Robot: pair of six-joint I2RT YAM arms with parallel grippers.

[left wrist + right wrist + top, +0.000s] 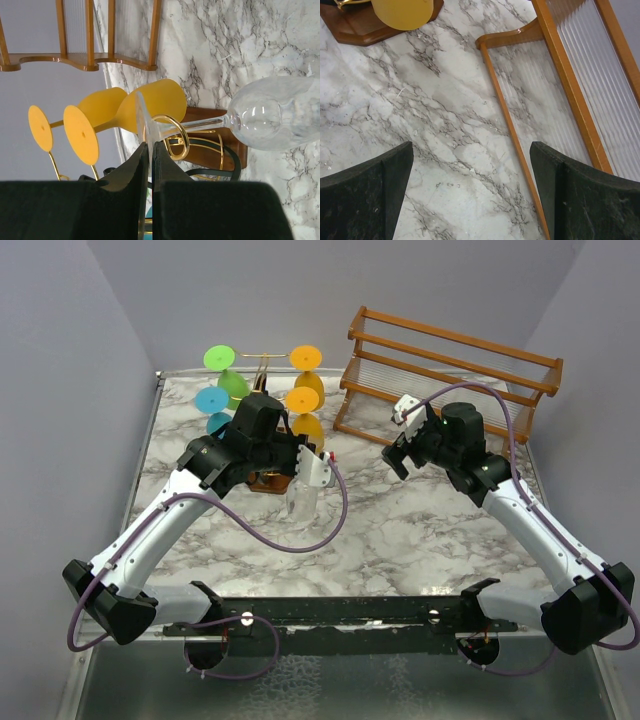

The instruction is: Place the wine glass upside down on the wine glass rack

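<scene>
Grips the glass (270, 117) with the left gripper (151, 165), jaws pinched tight on the thin edge of its foot. Holds it upside down in the top view: foot up, bowl toward the table (400, 530), just in front of the rack (262, 362) and near its dark base. From the left wrist, shows the clear stem crossing one gold curl of the rack; cannot tell whether touching or just apart. Behind the curl, two orange glasses (150, 102) side by side on the gold wire. Also on the rack, on its left side in the top view, a green glass (219, 358) and a blue glass (211, 398). Leaves the right gripper (470, 200) spread wide, nothing between its fingers, over bare marble just beside the lower rail of the slatted rack (574, 90), well apart from the glass and from the left arm
</scene>
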